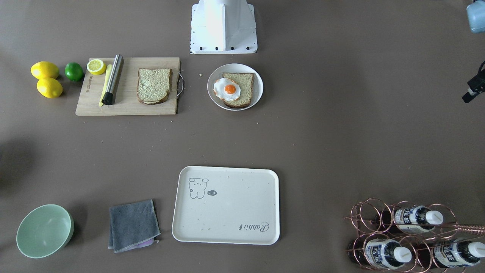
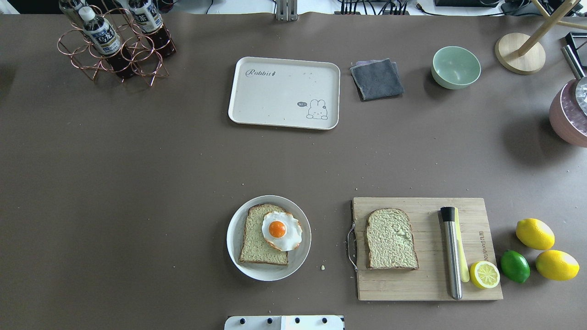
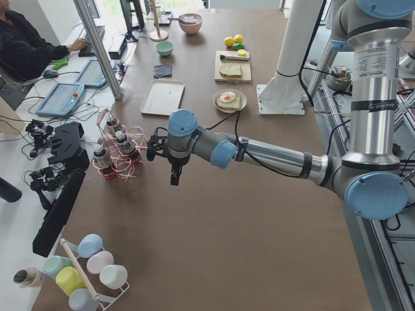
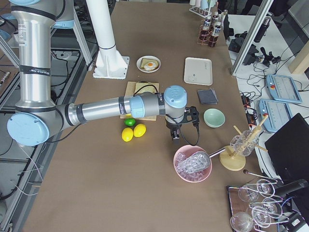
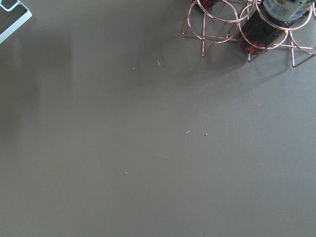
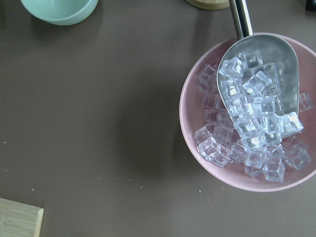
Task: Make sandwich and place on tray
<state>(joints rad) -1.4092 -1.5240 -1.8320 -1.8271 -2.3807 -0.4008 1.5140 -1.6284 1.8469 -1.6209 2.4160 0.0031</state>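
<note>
One bread slice (image 2: 257, 240) lies on a round white plate (image 2: 300, 261) with the fried egg (image 2: 280, 230) on top, near the robot base. A second bread slice (image 2: 390, 239) lies on the wooden cutting board (image 2: 426, 284) to its right. The cream tray (image 2: 275, 96) sits bare at the table's far side. My left gripper (image 3: 174, 180) hangs over bare table beside the bottle rack; I cannot tell whether it is open. My right gripper (image 4: 173, 137) hovers between the lemons and the ice bowl; I cannot tell its state. Neither wrist view shows fingers.
A copper rack of bottles (image 2: 114, 46) stands far left. A grey cloth (image 2: 377, 79) and a green bowl (image 2: 456, 67) lie right of the tray. A pink bowl of ice with a scoop (image 6: 247, 123) is far right. A steel muddler (image 2: 451, 252), half lemon, lime and lemons (image 2: 534, 233) are by the board.
</note>
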